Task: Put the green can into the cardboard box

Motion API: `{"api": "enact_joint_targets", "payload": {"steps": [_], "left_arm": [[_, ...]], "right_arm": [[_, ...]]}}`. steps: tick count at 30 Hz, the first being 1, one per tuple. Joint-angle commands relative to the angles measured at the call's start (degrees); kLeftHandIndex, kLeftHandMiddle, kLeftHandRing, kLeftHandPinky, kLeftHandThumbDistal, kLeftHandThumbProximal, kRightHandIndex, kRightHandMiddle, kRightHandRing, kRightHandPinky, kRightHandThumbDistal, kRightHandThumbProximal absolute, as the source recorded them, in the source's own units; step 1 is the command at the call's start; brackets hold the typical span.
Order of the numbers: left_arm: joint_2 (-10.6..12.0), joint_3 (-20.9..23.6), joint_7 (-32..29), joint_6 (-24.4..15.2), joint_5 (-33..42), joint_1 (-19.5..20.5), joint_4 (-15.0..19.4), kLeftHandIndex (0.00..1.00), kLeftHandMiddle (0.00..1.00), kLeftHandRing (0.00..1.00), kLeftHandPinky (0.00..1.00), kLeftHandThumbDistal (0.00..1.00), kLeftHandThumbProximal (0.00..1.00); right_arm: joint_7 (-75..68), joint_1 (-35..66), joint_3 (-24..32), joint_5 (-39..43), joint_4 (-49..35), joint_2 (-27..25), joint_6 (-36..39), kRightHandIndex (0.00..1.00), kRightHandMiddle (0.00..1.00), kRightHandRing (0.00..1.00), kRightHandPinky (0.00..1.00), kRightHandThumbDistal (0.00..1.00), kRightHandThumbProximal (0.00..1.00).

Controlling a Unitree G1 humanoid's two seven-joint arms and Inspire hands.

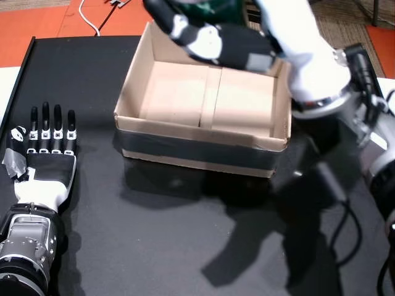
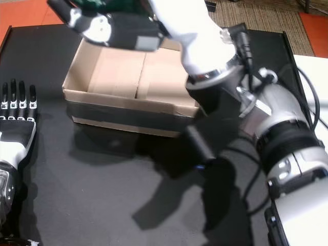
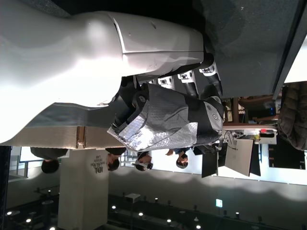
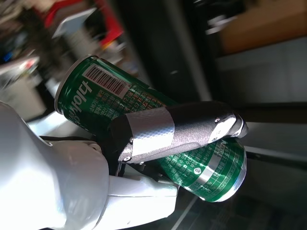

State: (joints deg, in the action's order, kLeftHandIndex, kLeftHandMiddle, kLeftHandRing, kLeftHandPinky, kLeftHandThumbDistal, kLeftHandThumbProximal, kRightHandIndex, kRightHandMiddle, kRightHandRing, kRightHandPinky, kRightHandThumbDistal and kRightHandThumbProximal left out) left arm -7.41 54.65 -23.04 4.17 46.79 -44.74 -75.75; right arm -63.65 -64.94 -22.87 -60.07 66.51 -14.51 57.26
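While my left hand lies flat, fingers spread and empty, on the black table, my right hand grips the green printed aluminium can above the open brown cardboard box's far edge. Carry step; next: lower, release inside.

**Black table and what rested on it**

A black table carried the scene in both head views; its surface was matte and dark, with a raised lip along its left edge. On it sat an open cardboard box — empty inside, flaps folded flat on its floor, a band of black tape around its base. The left hand lay palm-up on the tabletop near the left edge, fingers straight and slightly spread — well apart from the box; orange floor showed beyond the far edge.
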Motion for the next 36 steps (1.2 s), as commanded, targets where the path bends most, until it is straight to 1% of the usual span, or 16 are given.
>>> {"api": "enact_joint_targets", "payload": {"steps": [1,2,4,5,7,9,13,17,21,22,25,26,28,30,34,36], "left_arm": [[0.8,0.0,2.2,0.0,-0.4,2.4,-1.4,0.53,0.56,0.66,0.78,0.00,0.48],[0.8,-0.1,2.3,-0.1,-0.5,2.4,-1.4,0.53,0.55,0.66,0.78,0.00,0.48],[1.0,0.0,2.3,0.0,-0.4,2.4,-1.4,0.55,0.57,0.67,0.81,0.00,0.49],[1.0,0.0,2.1,0.0,-0.3,2.4,-1.4,0.55,0.57,0.67,0.81,0.00,0.50],[1.1,0.1,1.9,-0.1,-0.2,2.5,-1.4,0.55,0.57,0.67,0.80,0.00,0.51],[1.1,0.3,1.7,0.2,0.0,2.5,-1.4,0.55,0.56,0.67,0.79,0.00,0.52],[1.2,0.7,1.7,0.4,0.3,2.6,-1.4,0.56,0.57,0.68,0.81,0.00,0.52],[1.2,0.7,1.9,0.4,0.3,2.6,-1.3,0.56,0.57,0.67,0.79,0.00,0.50],[1.1,0.5,1.7,0.4,0.0,2.7,-1.3,0.56,0.57,0.68,0.79,0.00,0.52],[1.1,0.4,1.4,0.4,-0.1,2.8,-1.3,0.55,0.56,0.69,0.79,0.00,0.53],[1.2,0.5,1.0,0.3,0.0,2.9,-1.3,0.53,0.56,0.68,0.78,0.00,0.52],[1.3,0.5,1.0,0.2,0.0,2.9,-1.3,0.54,0.55,0.67,0.77,0.00,0.51],[1.5,0.4,0.8,0.0,-0.1,2.8,-1.3,0.54,0.55,0.67,0.77,0.00,0.52],[1.6,0.3,0.7,0.0,-0.2,2.9,-1.3,0.54,0.54,0.66,0.76,0.00,0.52],[1.9,0.5,0.9,0.0,0.0,2.8,-1.4,0.53,0.53,0.64,0.74,0.00,0.52],[2.1,0.7,0.8,-0.1,0.2,2.7,-1.4,0.52,0.53,0.64,0.75,0.00,0.51]], "right_arm": [[-1.5,-3.8,-2.7,-0.7,3.2,0.1,-2.2,0.00,0.00,0.00,0.08,0.26,0.71],[1.9,-4.8,-3.1,0.5,5.1,0.4,-2.9,0.00,0.00,0.01,0.13,0.22,0.73],[10.8,-6.3,-2.7,3.6,8.0,0.7,-4.4,0.00,0.00,0.06,0.19,0.24,0.74],[16.0,-6.8,-2.2,5.2,9.0,0.9,-5.9,0.03,0.05,0.14,0.23,0.27,0.71],[23.1,-7.4,-1.8,7.8,9.8,0.8,-7.8,0.05,0.05,0.12,0.24,0.23,0.63],[28.0,-7.7,-1.6,9.8,10.1,0.5,-9.4,0.06,0.03,0.08,0.23,0.26,0.61],[34.7,-7.3,-0.8,13.6,10.2,0.4,-11.7,0.00,0.00,0.00,0.20,0.30,0.75],[38.1,-6.8,-0.7,15.4,10.3,0.3,-15.3,0.03,0.00,0.02,0.29,0.38,0.79],[42.7,-6.2,0.1,17.5,10.7,0.2,-17.4,0.05,0.03,0.06,0.25,0.30,0.83],[44.4,-6.1,0.6,18.5,10.8,0.3,-18.1,0.03,0.02,0.06,0.26,0.28,0.81],[47.7,-5.4,2.1,21.2,11.1,0.5,-19.5,0.00,0.01,0.06,0.28,0.03,0.64],[48.5,-5.3,2.5,21.8,11.1,0.6,-19.9,0.00,0.00,0.05,0.27,0.01,0.62],[49.6,-5.0,3.1,22.7,11.3,0.8,-20.9,0.03,0.03,0.09,0.29,0.00,0.55],[50.1,-4.9,3.0,22.7,11.4,0.9,-22.2,0.12,0.10,0.16,0.33,0.00,0.53],[51.4,-5.1,1.7,21.9,11.7,1.1,-25.2,0.01,0.01,0.08,0.30,0.05,0.53],[50.6,-5.2,0.4,20.8,11.9,1.1,-26.2,0.00,0.01,0.08,0.30,0.10,0.54]]}}
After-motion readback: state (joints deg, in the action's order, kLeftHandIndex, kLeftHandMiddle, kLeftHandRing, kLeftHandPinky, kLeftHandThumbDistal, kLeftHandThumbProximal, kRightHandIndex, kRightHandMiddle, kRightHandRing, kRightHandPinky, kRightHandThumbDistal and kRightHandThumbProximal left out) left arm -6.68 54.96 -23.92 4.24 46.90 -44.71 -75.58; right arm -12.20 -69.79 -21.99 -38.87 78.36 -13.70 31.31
